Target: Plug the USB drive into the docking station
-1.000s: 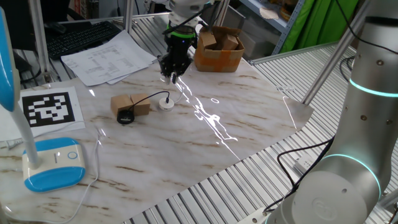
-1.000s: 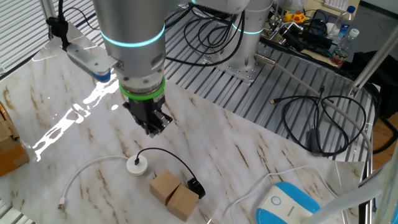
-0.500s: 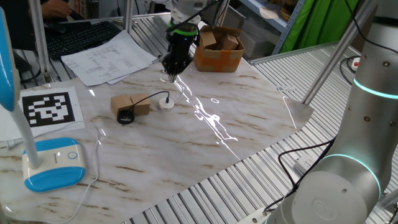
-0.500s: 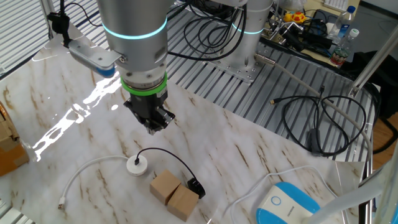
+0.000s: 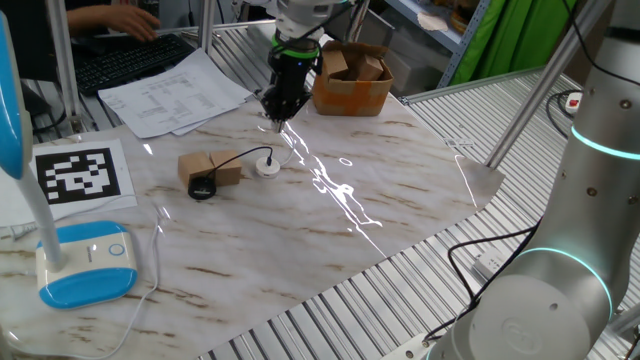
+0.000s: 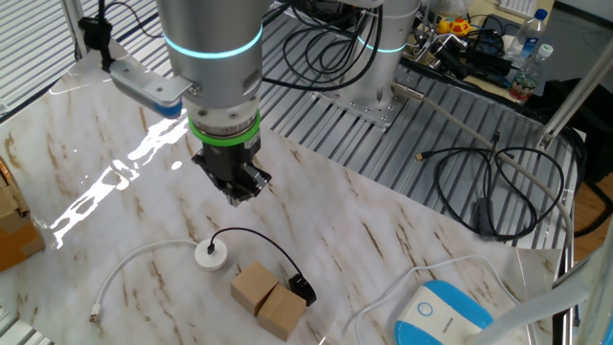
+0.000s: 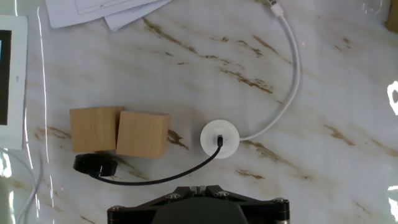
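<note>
The docking station point(image 7: 231, 131), a small white disc, lies on the marble table right of two tan blocks point(image 7: 118, 129). The USB drive point(image 7: 220, 140), a tiny dark plug, sits in the disc's centre. Its thin black cable curves left to a black puck point(image 7: 94, 165) in front of the blocks. My gripper point(image 7: 196, 186) is shut and empty, above the table and apart from the disc. In one fixed view it point(image 5: 277, 117) hangs behind the disc point(image 5: 267, 166). In the other fixed view it point(image 6: 238, 198) is above and beyond the disc point(image 6: 211, 253).
A white cable point(image 7: 289, 68) runs from the disc toward the far edge. Papers point(image 5: 175, 95) and a cardboard box point(image 5: 352, 80) lie at the back. A blue-and-white lamp base point(image 5: 85, 263) and a marker card point(image 5: 80, 172) are at the left.
My gripper has hardly moved. The plug, cable, puck and blocks have not moved.
</note>
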